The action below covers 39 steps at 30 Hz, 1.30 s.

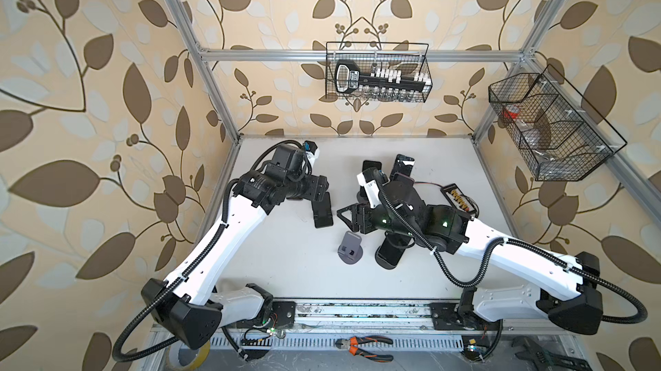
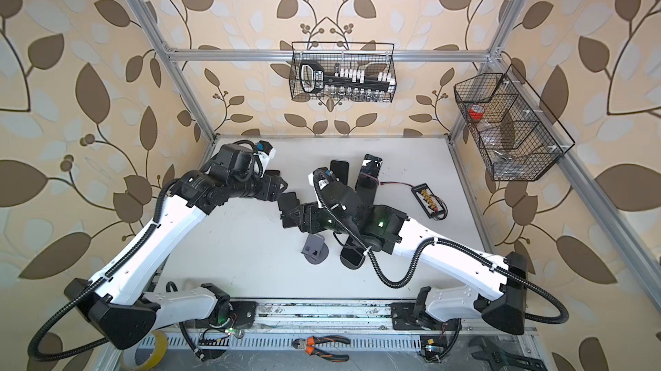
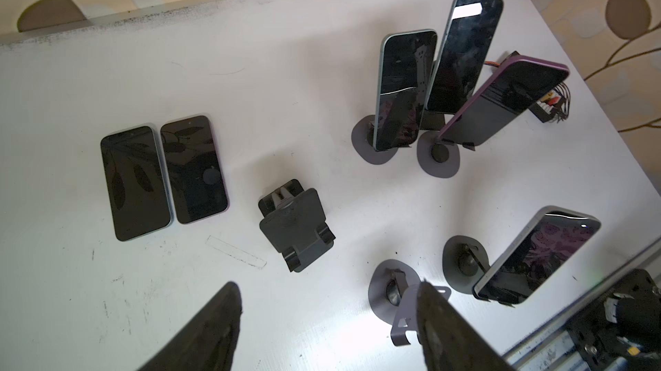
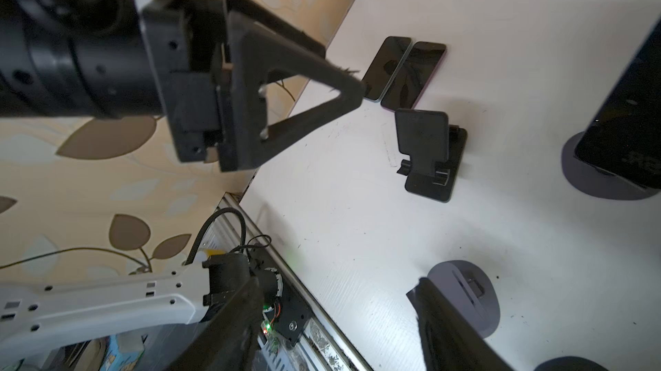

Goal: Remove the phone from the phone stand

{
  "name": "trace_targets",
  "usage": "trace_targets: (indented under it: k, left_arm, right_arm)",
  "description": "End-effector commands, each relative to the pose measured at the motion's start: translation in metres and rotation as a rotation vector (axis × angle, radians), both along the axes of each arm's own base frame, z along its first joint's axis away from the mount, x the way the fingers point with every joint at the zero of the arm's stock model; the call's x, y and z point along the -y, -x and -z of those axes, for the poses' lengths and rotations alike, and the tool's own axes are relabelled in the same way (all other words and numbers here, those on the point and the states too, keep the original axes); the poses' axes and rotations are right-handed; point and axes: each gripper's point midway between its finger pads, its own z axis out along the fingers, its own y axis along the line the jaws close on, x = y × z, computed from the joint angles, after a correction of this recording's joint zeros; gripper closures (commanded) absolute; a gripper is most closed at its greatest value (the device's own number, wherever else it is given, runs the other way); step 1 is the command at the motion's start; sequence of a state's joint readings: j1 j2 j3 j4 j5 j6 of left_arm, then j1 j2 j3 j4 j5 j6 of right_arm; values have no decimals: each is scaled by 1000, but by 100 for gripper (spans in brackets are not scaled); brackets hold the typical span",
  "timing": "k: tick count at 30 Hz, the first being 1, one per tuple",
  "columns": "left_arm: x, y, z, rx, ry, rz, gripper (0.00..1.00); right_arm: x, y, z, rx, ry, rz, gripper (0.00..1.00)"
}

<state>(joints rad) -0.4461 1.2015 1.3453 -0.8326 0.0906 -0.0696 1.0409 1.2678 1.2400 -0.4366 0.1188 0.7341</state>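
Left end effector [image 3: 327,285] and right end effector [image 4: 336,281] are both seen apart and empty over the desk [image 3: 250,100], with two phones [image 3: 134,183] laid flat near an empty black stand [image 3: 295,224].

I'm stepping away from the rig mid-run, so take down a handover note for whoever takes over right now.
Grippers: left gripper open, empty; right gripper open, empty, near the empty gray stand.
Done: two phones lie flat on the table, side by side; the black stand is empty too.
To do: four phones sit on stands, a cluster of three and a front phone.
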Motion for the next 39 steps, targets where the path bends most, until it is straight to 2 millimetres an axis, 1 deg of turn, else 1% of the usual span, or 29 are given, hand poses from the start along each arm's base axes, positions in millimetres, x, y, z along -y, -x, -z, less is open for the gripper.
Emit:
trace_targets:
  k: [1,9,14,21,25,32,39]
  left_arm:
    - [9,7,-20,92,48,65,23]
    - [22,22,-31,137,87,147,23]
    - [36,28,-33,138,93,180,24]
    - [56,30,-34,170,84,201,24]
    - [69,32,-34,177,84,230,24]
    - [87,36,-34,187,51,287,24]
    - [103,40,-36,194,61,341,24]
  right_arm:
    - [19,-11,-4,19,-21,136,31]
    - [34,-8,3,-1,-26,179,30]
    - [42,-5,1,6,-12,185,30]
    - [57,-1,-2,22,14,196,30]
    - [64,1,0,24,37,204,30]
    - [75,0,5,33,47,243,30]
    - [84,-3,3,54,69,277,30]
